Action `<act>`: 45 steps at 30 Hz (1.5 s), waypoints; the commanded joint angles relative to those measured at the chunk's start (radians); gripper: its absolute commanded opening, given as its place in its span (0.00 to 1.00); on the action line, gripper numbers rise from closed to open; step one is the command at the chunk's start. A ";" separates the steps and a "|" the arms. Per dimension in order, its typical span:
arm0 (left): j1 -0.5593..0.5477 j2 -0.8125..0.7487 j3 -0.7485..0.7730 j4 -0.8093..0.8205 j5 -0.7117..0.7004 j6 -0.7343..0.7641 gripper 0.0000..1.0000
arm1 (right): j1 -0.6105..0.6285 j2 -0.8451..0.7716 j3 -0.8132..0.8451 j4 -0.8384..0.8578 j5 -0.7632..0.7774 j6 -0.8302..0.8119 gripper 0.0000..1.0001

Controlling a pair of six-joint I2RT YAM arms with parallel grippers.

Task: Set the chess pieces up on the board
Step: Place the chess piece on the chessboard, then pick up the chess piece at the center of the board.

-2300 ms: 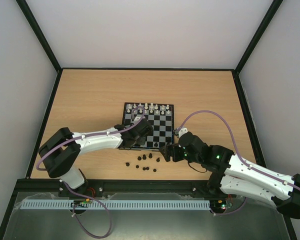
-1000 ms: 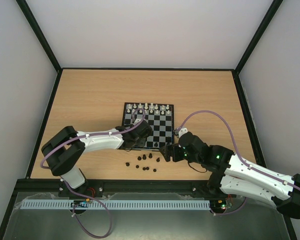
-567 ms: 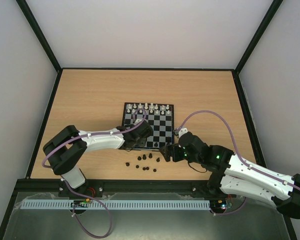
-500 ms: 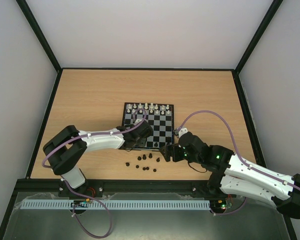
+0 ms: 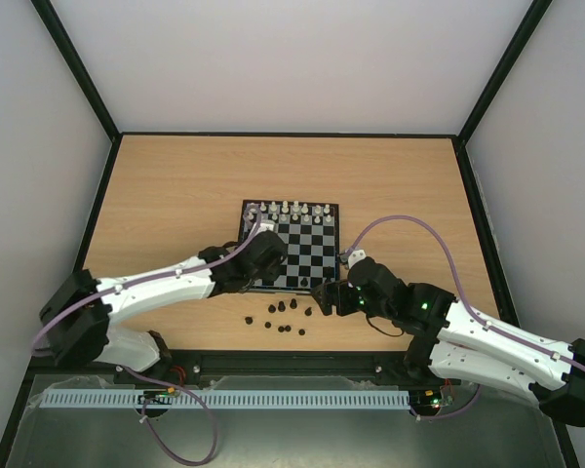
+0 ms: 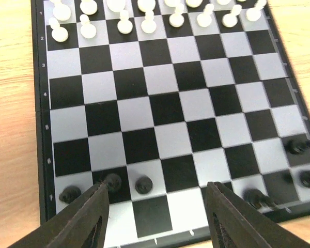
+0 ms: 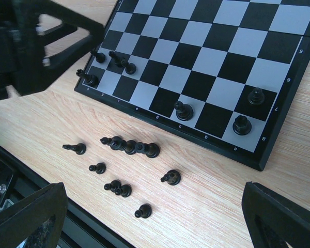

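The board [image 5: 312,244] lies mid-table, and white pieces fill its far two rows [image 6: 144,20]. Several black chess pieces [image 6: 143,184] stand on its near rows; others [image 7: 129,145] stand on the wood in front of it [image 5: 283,314]. My left gripper [image 6: 157,206] hovers open over the board's near-left corner [image 5: 263,255]. Nothing is between its fingers [image 6: 88,217], and three black pieces stand just ahead of the left one. My right gripper [image 7: 152,199] hangs wide open and empty above the loose pieces [image 5: 324,292].
Black pieces also stand on the board's near right squares [image 7: 241,124]. The table's dark front rail [image 7: 20,170] runs just in front of the loose pieces. Bare wood [image 5: 175,195] surrounds the board, inside black frame posts and pale walls.
My left gripper's jaws have spread apart and it has drawn back slightly towards the board's near-left corner, its elbow swinging low to the left. The right arm has not moved.
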 commanded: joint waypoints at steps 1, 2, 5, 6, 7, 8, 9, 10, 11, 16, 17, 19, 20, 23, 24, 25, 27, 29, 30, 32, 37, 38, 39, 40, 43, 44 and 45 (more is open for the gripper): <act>-0.062 -0.108 -0.002 -0.135 -0.029 -0.073 0.56 | 0.006 -0.003 -0.012 0.003 0.004 -0.008 0.93; -0.083 -0.133 -0.014 -0.159 -0.029 -0.093 0.57 | 0.006 -0.002 -0.012 0.002 0.004 -0.009 0.93; -0.151 -0.211 -0.056 -0.212 -0.024 -0.172 0.59 | 0.006 -0.001 -0.012 0.002 0.004 -0.008 0.93; -0.180 -0.234 -0.072 -0.222 -0.021 -0.197 0.59 | 0.006 -0.001 -0.012 0.003 0.005 -0.008 0.93; -0.206 -0.251 -0.089 -0.228 -0.018 -0.220 0.59 | 0.006 -0.001 -0.012 0.003 0.005 -0.008 0.93; -0.236 -0.266 -0.109 -0.236 -0.019 -0.249 0.59 | 0.005 -0.001 -0.012 0.003 0.004 -0.008 0.93; -0.277 -0.278 -0.129 -0.243 -0.023 -0.281 0.59 | 0.005 -0.003 -0.011 0.001 0.004 -0.008 0.93; -0.295 -0.282 -0.144 -0.250 -0.030 -0.311 0.59 | 0.005 -0.004 -0.011 0.001 0.005 -0.009 0.93; -0.331 -0.285 -0.159 -0.256 -0.037 -0.343 0.59 | 0.005 -0.006 -0.012 0.000 0.004 -0.007 0.93; -0.435 -0.252 -0.218 -0.222 -0.045 -0.444 0.50 | 0.005 -0.004 -0.011 -0.001 0.002 -0.008 0.93; -0.449 -0.235 -0.221 -0.215 -0.045 -0.457 0.48 | 0.006 -0.002 -0.011 -0.001 0.002 -0.008 0.93; -0.467 -0.196 -0.222 -0.203 -0.047 -0.478 0.44 | 0.005 -0.001 -0.010 0.000 -0.001 -0.007 0.93; -0.472 -0.178 -0.223 -0.194 -0.048 -0.482 0.42 | 0.006 -0.003 -0.011 0.000 -0.001 -0.009 0.93; -0.475 -0.131 -0.222 -0.167 -0.048 -0.479 0.38 | 0.005 -0.001 -0.011 0.001 -0.001 -0.008 0.93; -0.475 -0.118 -0.220 -0.158 -0.048 -0.474 0.37 | 0.006 -0.001 -0.011 0.000 0.000 -0.008 0.93; -0.475 -0.107 -0.217 -0.149 -0.046 -0.470 0.36 | 0.006 -0.001 -0.012 0.002 -0.001 -0.008 0.93; -0.475 -0.084 -0.210 -0.138 -0.040 -0.463 0.36 | 0.006 -0.001 -0.011 0.001 -0.002 -0.008 0.93; -0.475 -0.062 -0.208 -0.134 -0.039 -0.462 0.36 | 0.005 -0.002 -0.012 0.001 -0.002 -0.010 0.93; -0.475 -0.049 -0.207 -0.130 -0.037 -0.462 0.36 | 0.006 -0.001 -0.013 0.001 -0.003 -0.009 0.93; -0.474 -0.032 -0.209 -0.118 -0.033 -0.457 0.37 | 0.006 -0.003 -0.012 0.003 -0.002 -0.010 0.93; -0.469 0.002 -0.206 -0.085 -0.024 -0.440 0.38 | 0.005 -0.003 -0.012 0.003 -0.005 -0.009 0.93; -0.466 0.007 -0.204 -0.080 -0.022 -0.437 0.38 | 0.006 -0.003 -0.012 0.004 -0.005 -0.011 0.93; -0.465 0.013 -0.205 -0.075 -0.021 -0.435 0.38 | 0.006 -0.004 -0.014 0.003 -0.005 -0.010 0.93; -0.462 0.017 -0.206 -0.072 -0.021 -0.433 0.38 | 0.005 -0.004 -0.014 0.005 -0.006 -0.010 0.93; -0.457 0.029 -0.208 -0.065 -0.017 -0.429 0.36 | 0.005 -0.006 -0.014 0.005 -0.007 -0.011 0.93; -0.455 0.031 -0.210 -0.063 -0.015 -0.427 0.36 | 0.005 -0.006 -0.014 0.006 -0.008 -0.012 0.93; -0.452 0.034 -0.211 -0.061 -0.013 -0.426 0.35 | 0.005 -0.006 -0.014 0.005 -0.010 -0.011 0.93</act>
